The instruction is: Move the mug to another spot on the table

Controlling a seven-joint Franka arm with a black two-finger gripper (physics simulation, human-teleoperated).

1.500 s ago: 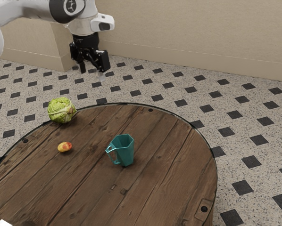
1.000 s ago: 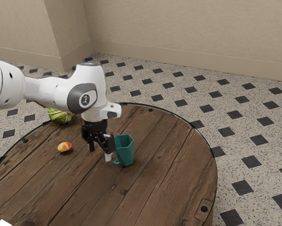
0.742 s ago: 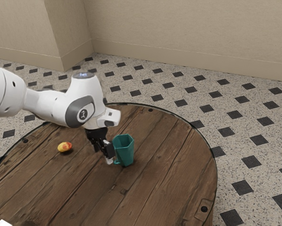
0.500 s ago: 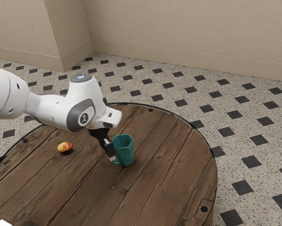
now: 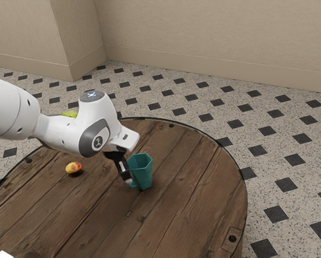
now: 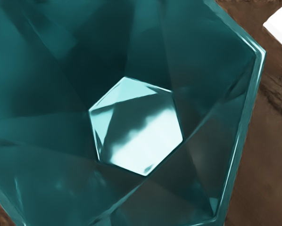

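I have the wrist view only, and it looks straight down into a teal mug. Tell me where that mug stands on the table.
Observer: The mug stands upright near the middle of a round wooden table.
Operator: Give me the gripper's position against it.
Observer: The gripper is down at the mug's handle side, toward the exterior view's left.
Operator: Name what else lies on the table.
Observer: A small red-yellow fruit lies apart from the mug, farther toward the exterior view's left.

White arm, black end effector
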